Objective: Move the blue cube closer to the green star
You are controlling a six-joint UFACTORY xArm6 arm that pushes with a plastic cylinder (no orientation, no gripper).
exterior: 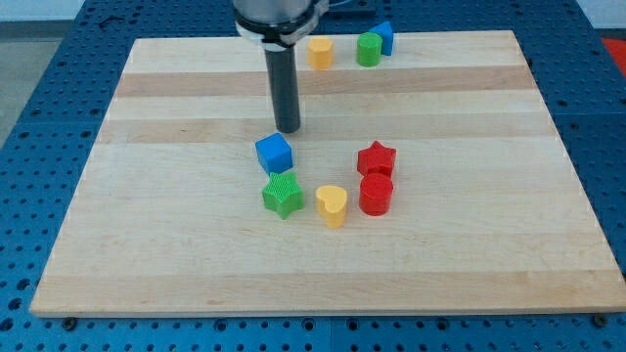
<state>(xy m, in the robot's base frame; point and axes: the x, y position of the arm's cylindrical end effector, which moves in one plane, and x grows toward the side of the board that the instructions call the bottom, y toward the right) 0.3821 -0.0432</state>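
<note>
The blue cube [274, 153] sits near the middle of the wooden board [147, 235]. The green star [282, 196] lies just below it in the view, nearly touching it. My tip [287, 129] is just above the blue cube toward the view's top and slightly to its right, a small gap away from it.
A yellow heart [332, 205], a red cylinder [376, 194] and a red star [376, 158] lie to the right of the green star. At the view's top edge stand a yellow block [320, 52], a green cylinder [369, 49] and a second blue block [383, 37].
</note>
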